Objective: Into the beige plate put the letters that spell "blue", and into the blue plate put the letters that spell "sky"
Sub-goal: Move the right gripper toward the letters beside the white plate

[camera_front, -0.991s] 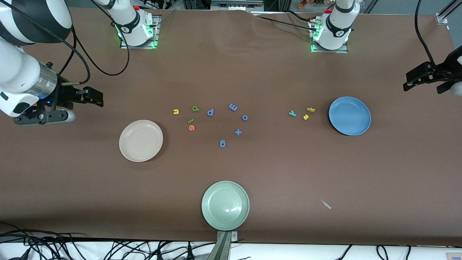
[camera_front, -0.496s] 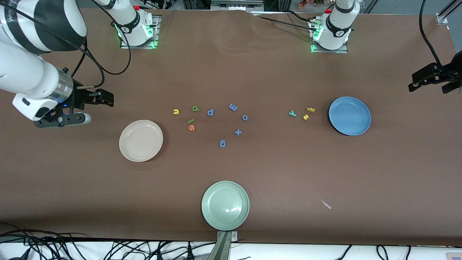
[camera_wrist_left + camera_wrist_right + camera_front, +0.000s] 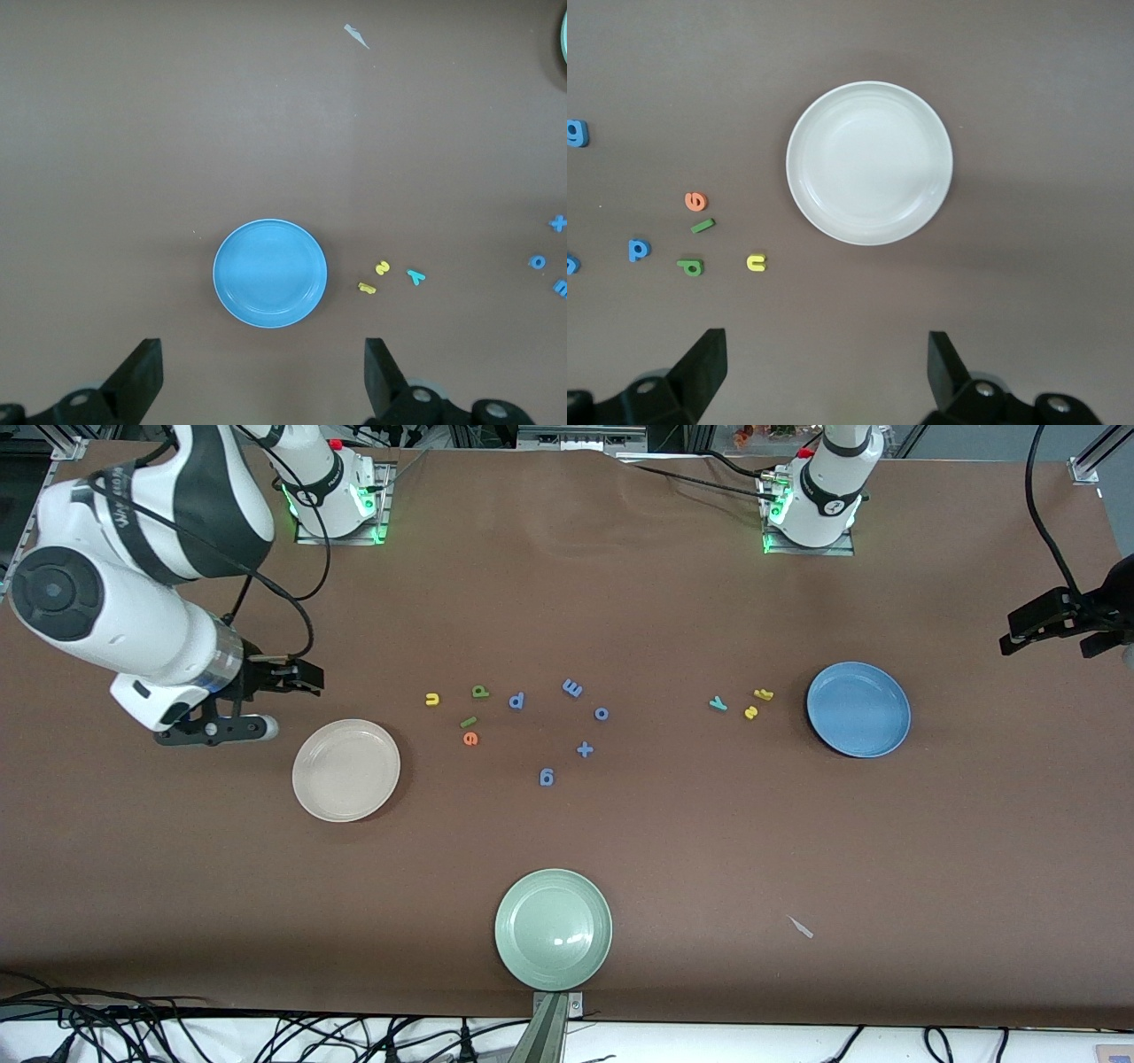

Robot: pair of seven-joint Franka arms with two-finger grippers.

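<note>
Front view, left gripper [image 3: 1054,631] cropped, right gripper [image 3: 266,701] half-hidden

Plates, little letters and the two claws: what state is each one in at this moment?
beige plate: empty
blue plate: empty
pale green plate: empty
"blue" letters: loose on table
"sky" letters: loose beside blue plate
right gripper: open, holding nothing
left gripper: open, holding nothing
</note>
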